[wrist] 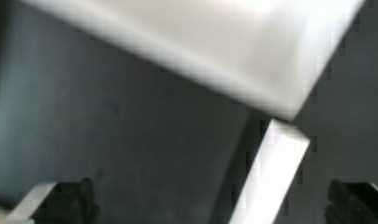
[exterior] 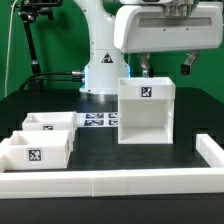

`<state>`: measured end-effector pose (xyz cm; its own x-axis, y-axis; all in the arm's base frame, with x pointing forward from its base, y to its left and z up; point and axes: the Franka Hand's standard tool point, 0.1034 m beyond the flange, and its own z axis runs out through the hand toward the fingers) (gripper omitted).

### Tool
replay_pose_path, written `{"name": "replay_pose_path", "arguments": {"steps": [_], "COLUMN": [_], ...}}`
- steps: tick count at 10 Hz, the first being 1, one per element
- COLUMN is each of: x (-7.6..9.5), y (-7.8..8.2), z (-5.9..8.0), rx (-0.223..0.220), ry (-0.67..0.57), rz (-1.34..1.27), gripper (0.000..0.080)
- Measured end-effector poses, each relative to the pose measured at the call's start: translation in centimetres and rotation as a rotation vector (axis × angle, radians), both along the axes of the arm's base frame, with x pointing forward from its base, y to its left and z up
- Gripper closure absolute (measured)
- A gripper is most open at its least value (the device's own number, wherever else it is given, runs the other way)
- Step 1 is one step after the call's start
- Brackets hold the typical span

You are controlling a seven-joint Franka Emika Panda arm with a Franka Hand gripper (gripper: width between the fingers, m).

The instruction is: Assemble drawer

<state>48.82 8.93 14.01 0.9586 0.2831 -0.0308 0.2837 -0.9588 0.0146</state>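
Note:
The white boxy drawer casing (exterior: 146, 112) stands upright on the black table, right of centre in the exterior view, open toward the camera, with a square tag on its front. Two shallow white trays lie at the exterior view's left: one nearer the middle (exterior: 50, 124), one at the front (exterior: 36, 152) with a tag on its face. My gripper (exterior: 165, 66) hangs above the casing's top edge, its fingers spread apart and holding nothing. In the wrist view the fingertips (wrist: 53, 203) show dark and wide apart, with the blurred white casing (wrist: 204, 50) and a thin white wall edge (wrist: 275, 175) below.
The marker board (exterior: 98, 120) lies flat between the trays and the casing. A long low white wall (exterior: 130, 181) runs along the table's front and up the exterior view's right side. The robot base (exterior: 102, 70) stands behind.

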Motion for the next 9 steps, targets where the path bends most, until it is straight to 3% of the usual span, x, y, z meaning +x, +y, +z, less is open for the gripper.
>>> {"name": "replay_pose_path", "arguments": {"steps": [1, 2, 4, 9], "x": [-2.4, -3.3, -4.8, -5.0], "y": [0.4, 0.7, 1.2, 1.2], "z": [-0.4, -0.7, -1.5, -1.8], "rx": [-0.012, -0.004, 0.062, 0.074], "ry": [0.015, 0.028, 0.075, 0.076], "rz": [-0.106, -0.161, -0.292, -0.307], "gripper": [0.0150, 0.0150, 0.0150, 0.0150]}}
